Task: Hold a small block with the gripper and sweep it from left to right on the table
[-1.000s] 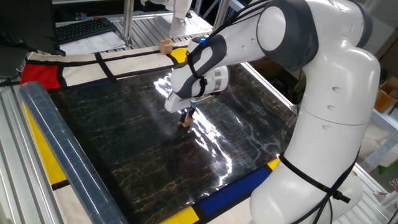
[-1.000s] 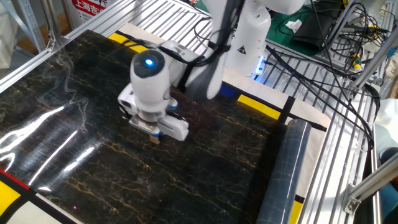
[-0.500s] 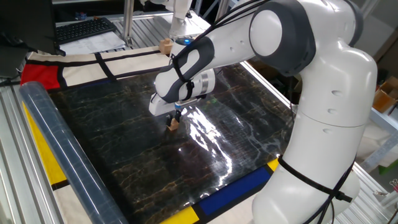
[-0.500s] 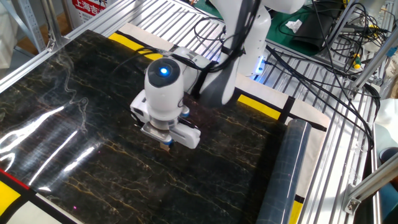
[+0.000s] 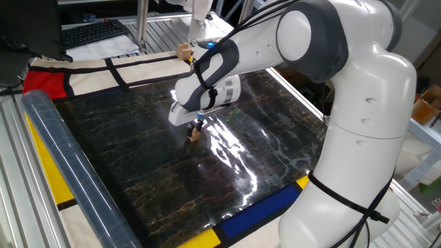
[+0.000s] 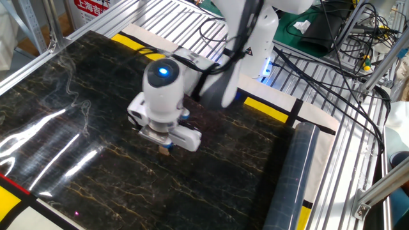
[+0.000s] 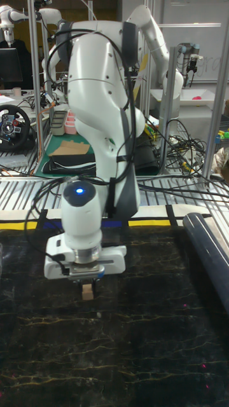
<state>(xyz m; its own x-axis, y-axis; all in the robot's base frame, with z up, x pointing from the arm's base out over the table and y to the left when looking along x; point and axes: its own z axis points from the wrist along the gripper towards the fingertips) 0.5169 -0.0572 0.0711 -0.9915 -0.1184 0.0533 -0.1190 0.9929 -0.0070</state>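
Observation:
The small block [image 5: 194, 136] is a tiny tan wooden cube resting on the glossy black table [image 5: 131, 162], near its middle. My gripper [image 5: 196, 130] points straight down and is shut on the block. The other fixed view shows the block [image 6: 165, 151] just peeking out under the gripper [image 6: 165, 146], below the blue-lit wrist. From the tall fixed view the block [image 7: 87, 291] sits between the short black fingers of the gripper [image 7: 88, 283] and touches the table [image 7: 127, 343].
A clear plastic roll [image 5: 69, 172] lies along one table edge, also seen as the roll [image 6: 291, 179] and the roll [image 7: 207, 248]. A larger, paler wooden cube [image 5: 183, 50] sits on the cloth border at the far side. The big white arm leans over the table.
The gripper slid with the block across the table toward the plastic roll, then edged back a little in the last half second. It stays shut on the block.

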